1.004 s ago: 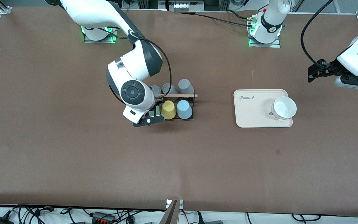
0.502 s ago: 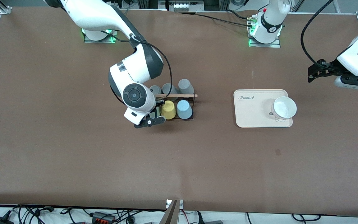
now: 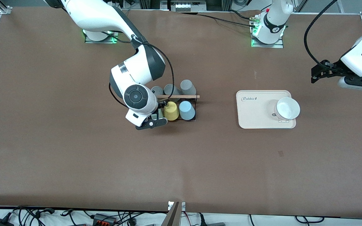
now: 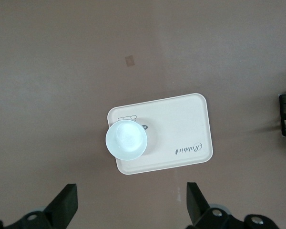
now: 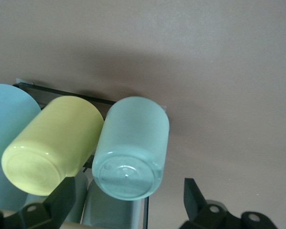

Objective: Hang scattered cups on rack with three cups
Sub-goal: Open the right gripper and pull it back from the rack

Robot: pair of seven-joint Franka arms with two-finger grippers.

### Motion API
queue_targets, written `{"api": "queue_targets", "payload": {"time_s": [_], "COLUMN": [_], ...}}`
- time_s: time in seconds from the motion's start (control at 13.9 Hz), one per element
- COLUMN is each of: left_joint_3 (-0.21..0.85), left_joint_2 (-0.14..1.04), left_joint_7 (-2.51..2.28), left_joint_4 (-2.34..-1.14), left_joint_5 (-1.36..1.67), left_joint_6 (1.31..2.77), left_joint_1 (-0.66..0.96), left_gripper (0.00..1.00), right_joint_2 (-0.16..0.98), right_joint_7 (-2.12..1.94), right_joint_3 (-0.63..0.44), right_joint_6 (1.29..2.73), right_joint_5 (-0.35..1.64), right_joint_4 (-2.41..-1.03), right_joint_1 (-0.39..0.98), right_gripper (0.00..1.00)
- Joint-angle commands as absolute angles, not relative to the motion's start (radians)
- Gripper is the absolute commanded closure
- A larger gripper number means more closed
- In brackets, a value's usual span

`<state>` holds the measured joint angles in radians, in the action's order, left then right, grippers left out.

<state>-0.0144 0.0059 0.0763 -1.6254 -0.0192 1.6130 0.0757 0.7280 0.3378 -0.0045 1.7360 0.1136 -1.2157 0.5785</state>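
Mint-green cup [image 5: 131, 149] upside down on the rack [image 3: 181, 108], tilted base-up between the right gripper [image 5: 126, 202]'s open fingers.

A robotics lab: two bolted-down arms on a brown-covered table [image 3: 74, 163], cables [image 3: 74, 216] along its edge.

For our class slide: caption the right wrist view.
Open right gripper over the mint cup, hung beside the yellow cup on the rack.

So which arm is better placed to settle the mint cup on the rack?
Right. The right pincer is open around the mint cup on the rack, beside the yellow cup. The left pincer waits open over the table near the tray.
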Motion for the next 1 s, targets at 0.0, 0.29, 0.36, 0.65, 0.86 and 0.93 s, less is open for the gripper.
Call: {"api": "queue_targets", "payload": {"time_s": [0.0, 0.29, 0.36, 0.65, 0.86, 0.93], "left_joint_3": [-0.015, -0.015, -0.015, -0.015, -0.015, -0.015], "left_joint_2": [0.018, 0.018, 0.018, 0.018, 0.018, 0.018], "left_joint_7": [0.086, 0.086, 0.086, 0.084, 0.084, 0.084], "left_joint_4": [-1.597, -1.597, -1.597, -1.597, -1.597, -1.597], "left_joint_5": [-0.023, -0.023, -0.023, -0.023, -0.023, -0.023], "left_joint_6": [1.6, 1.6, 1.6, 1.6, 1.597, 1.597], "left_joint_1": [0.072, 0.074, 0.074, 0.075, 0.075, 0.075], "left_gripper": [0.0, 0.0, 0.0, 0.0, 0.0, 0.0], "right_joint_2": [0.709, 0.632, 0.612, 0.513, 0.448, 0.443], "right_joint_7": [0.345, 0.331, 0.328, 0.237, 0.178, 0.158], "right_joint_3": [-0.012, -0.018, -0.02, -0.015, -0.044, -0.044], "right_joint_6": [1.715, 1.701, 1.701, 1.672, 1.66, 1.66], "right_joint_5": [0.117, 0.112, 0.104, 0.068, 0.069, 0.068], "right_joint_4": [-1.192, -1.192, -1.192, -1.192, -1.193, -1.193], "right_joint_1": [0.572, 0.508, 0.49, 0.362, 0.286, 0.25], "right_gripper": [0.0, 0.0, 0.0, 0.0, 0.0, 0.0]}}
